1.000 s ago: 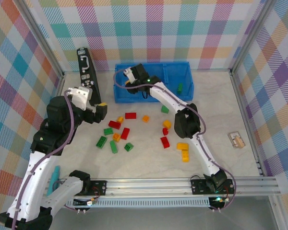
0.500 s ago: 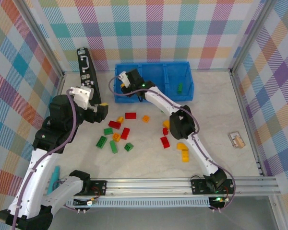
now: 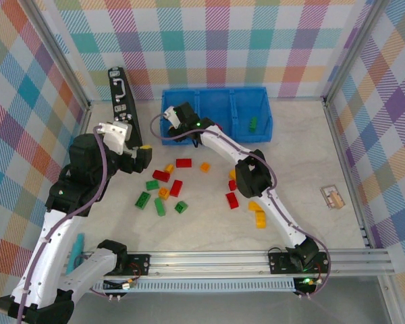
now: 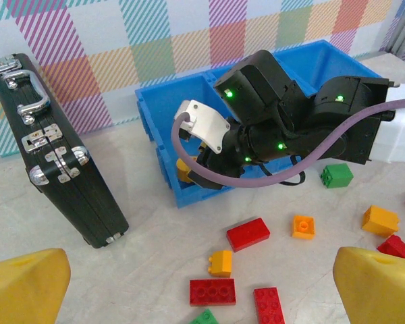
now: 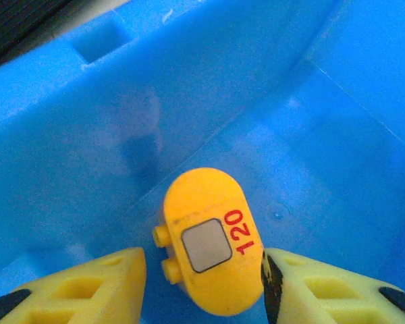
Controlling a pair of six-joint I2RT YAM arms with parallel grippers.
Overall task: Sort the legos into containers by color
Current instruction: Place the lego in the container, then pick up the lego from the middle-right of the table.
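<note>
right end effector (image 3: 170, 115): just left of the middle of the scene, reached down inside the left compartment of the blue bin (image 3: 216, 92); the right arm stretches across from the near right base.
right end effector state: narrow. In the right wrist view its yellow fingers (image 5: 88, 287) sit close on both sides of the yellow brick (image 5: 212, 243), the right one touching and the left one a sliver off the studs. Cannot tell if it is actually gripped.
yellow brick: rounded, grey patch and red "120" on top, low in the left compartment close to the bin floor. Can't tell if it rests on the floor.
left end effector (image 3: 138, 156): left side, above the tabletop (image 3: 310, 148), just near of the black case (image 3: 121, 94), facing the bin.
left end effector state: wide apart, nothing between the fingers.
green brick (image 3: 253, 124): inside the right compartment.
loose bricks: scattered on the tabletop near of the bin, e.g. red (image 3: 183, 163), orange (image 3: 204, 167), green (image 3: 152, 184), yellow (image 3: 256, 206); reds and greens bunch left of centre, yellows lie nearer and to the right.
black case: standing on edge, silver handle, left of the bin and apart from it.
</note>
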